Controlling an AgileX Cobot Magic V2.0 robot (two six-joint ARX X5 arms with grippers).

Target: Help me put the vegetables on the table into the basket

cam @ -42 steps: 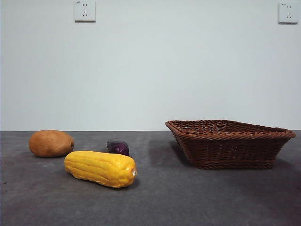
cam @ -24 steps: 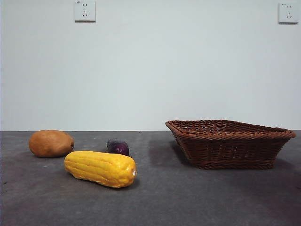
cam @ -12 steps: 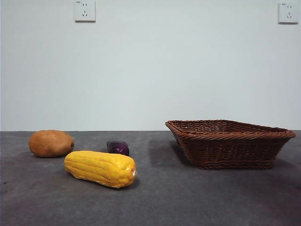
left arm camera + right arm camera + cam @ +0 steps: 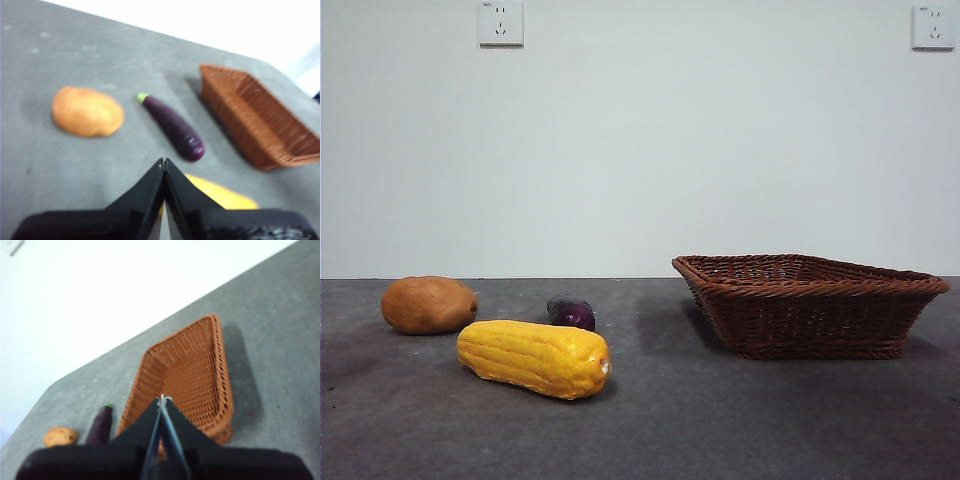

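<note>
Yellow corn [image 4: 534, 357] lies foremost — eggplant [image 4: 571, 312] behind, basket [image 4: 809, 302] well apart.

In the front view the eggplant [image 4: 571, 312] was half hidden behind the corn cob [image 4: 534, 357], and neither claw showed. In the left wrist view, which was blurred, the left claw [image 4: 164, 167] covered most of the corn cob. In the right wrist view the right claw [image 4: 162, 402] hid the basket's [image 4: 187, 371] near rim.

Low front, two raised wrist views
</note>
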